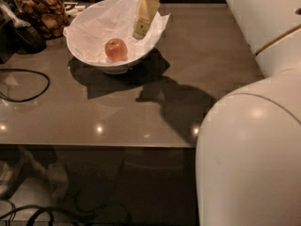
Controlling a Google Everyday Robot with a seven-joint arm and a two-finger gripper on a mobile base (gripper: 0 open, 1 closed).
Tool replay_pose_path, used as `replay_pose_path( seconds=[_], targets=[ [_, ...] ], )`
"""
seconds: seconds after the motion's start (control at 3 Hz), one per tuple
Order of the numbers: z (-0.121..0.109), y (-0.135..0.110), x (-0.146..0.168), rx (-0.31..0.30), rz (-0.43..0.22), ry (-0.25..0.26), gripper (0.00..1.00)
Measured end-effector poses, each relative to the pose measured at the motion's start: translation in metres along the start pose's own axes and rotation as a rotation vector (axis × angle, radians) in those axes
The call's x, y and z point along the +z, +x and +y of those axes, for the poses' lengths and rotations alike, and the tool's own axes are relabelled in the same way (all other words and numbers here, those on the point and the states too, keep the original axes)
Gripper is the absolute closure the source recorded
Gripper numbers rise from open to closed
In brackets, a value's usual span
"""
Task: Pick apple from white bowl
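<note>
The apple (116, 49), small, round and reddish-orange with a paler patch, lies in the white bowl (84, 48), which is lined with crinkled white paper and stands at the back left of the grey table. My gripper (139, 32) hangs over the bowl's right side, above and to the right of the apple, apart from it. Its pale yellow fingers (143, 14) point down toward the paper.
A glass jar of brown cookies (41, 11) stands behind the bowl at the left. A black cable (28, 86) loops on the table's left part beside a dark object (23, 34). My white arm (254, 140) fills the right side. The table's front edge (99, 146) runs across the middle.
</note>
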State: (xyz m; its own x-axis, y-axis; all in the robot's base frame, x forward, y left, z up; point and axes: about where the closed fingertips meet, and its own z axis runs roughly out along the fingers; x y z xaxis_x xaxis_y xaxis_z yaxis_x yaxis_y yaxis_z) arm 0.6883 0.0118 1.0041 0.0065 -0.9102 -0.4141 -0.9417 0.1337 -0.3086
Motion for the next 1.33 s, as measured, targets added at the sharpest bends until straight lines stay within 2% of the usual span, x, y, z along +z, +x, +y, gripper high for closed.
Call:
replay_pose_path(
  seconds=[0.33,1.0,1.33],
  targets=[
    [0.000,0.000,0.000,0.000,0.000,0.000,0.00],
    [-0.016,-0.027,0.047,0.013,-0.052,-0.066,0.29],
    [-0.024,-0.036,0.059,0.015,-0.069,-0.074,0.26]
  ],
)
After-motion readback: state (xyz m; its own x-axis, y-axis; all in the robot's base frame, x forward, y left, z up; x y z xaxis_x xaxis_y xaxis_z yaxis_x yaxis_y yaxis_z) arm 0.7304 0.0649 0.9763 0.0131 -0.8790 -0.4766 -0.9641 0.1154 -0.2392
